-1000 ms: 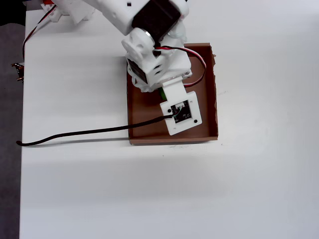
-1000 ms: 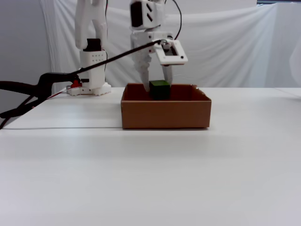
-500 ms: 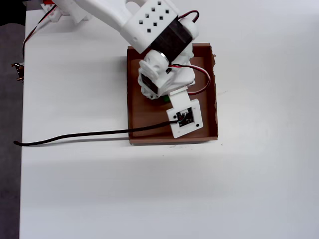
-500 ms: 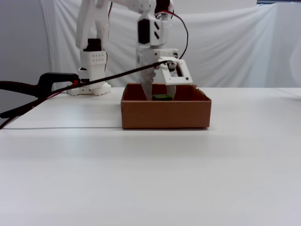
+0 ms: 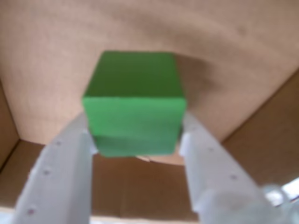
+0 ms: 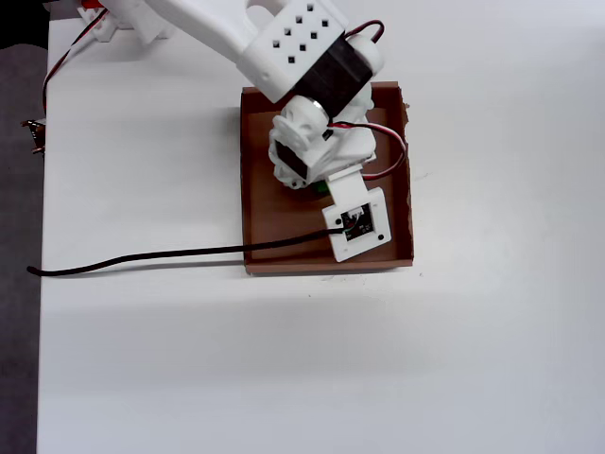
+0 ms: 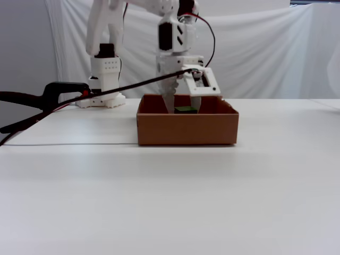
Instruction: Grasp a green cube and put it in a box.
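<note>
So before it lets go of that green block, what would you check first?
1. The green cube is held between the end effector fingers: ok.
2. Cube is over the box, inside its walls: ok in the overhead view.
3. Cube is lowered below the box rim: mostly, only its top shows in the fixed view.
4. Cube rests on the box floor: cannot tell.
5. Fingers have room to open without hitting the walls: ok, looks clear.
6. The black cable is clear of the cube: ok.
</note>
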Controlling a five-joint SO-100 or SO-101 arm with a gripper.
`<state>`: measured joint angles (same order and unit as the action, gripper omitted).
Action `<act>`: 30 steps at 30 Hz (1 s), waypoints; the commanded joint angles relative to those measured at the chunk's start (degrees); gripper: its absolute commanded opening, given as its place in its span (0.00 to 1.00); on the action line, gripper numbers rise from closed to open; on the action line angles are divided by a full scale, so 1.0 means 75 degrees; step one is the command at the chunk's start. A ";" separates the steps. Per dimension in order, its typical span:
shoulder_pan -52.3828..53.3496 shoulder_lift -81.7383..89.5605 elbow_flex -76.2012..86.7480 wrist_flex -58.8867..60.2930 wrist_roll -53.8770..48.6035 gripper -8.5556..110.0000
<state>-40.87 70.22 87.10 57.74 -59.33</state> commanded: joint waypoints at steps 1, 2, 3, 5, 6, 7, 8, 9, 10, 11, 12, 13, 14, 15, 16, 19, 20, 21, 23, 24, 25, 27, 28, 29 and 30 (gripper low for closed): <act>-0.0035 0.0434 -0.0129 -0.0070 0.0012 0.25; 0.0012 0.0551 -0.0082 -0.0047 0.0012 0.25; 0.0047 0.0668 -0.0047 -0.0023 0.0012 0.25; 0.0141 0.0984 0.0035 0.0129 0.0012 0.26; 0.0199 0.1184 0.0094 0.0223 0.0012 0.26; 0.0258 0.1406 0.0164 0.0328 0.0023 0.26; 0.0340 0.1664 0.0258 0.0398 0.0059 0.26; 0.0422 0.1934 0.0387 0.0445 0.0094 0.26; 0.0504 0.2215 0.0527 0.0504 0.0129 0.26; 0.0598 0.2484 0.0656 0.0562 0.0187 0.26; 0.0715 0.2742 0.0750 0.0633 0.0270 0.26; 0.0855 0.2977 0.0809 0.0785 0.0316 0.26; 0.1020 0.3164 0.0820 0.1020 0.0340 0.26; 0.1219 0.3363 0.0844 0.1230 0.0340 0.26; 0.1395 0.3574 0.0914 0.1430 0.0340 0.26; 0.2051 0.4172 0.1219 0.1793 0.0340 0.26; 0.2285 0.4383 0.1324 0.1875 0.0340 0.26; 0.2531 0.4570 0.1418 0.1957 0.0340 0.26; 0.2988 0.4945 0.1652 0.2133 0.0340 0.26; 0.3223 0.5109 0.1781 0.2250 0.0340 0.26; 0.3457 0.5238 0.1934 0.2309 0.0340 0.26; 0.3832 0.5508 0.2297 0.2344 0.0340 0.26; 0.4020 0.5637 0.2508 0.2297 0.0340 0.26; 0.4207 0.5801 0.2742 0.2215 0.0340 0.26; 0.4383 0.5965 0.2977 0.2133 0.0340 0.26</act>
<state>-11.25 110.65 107.23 74.62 -57.13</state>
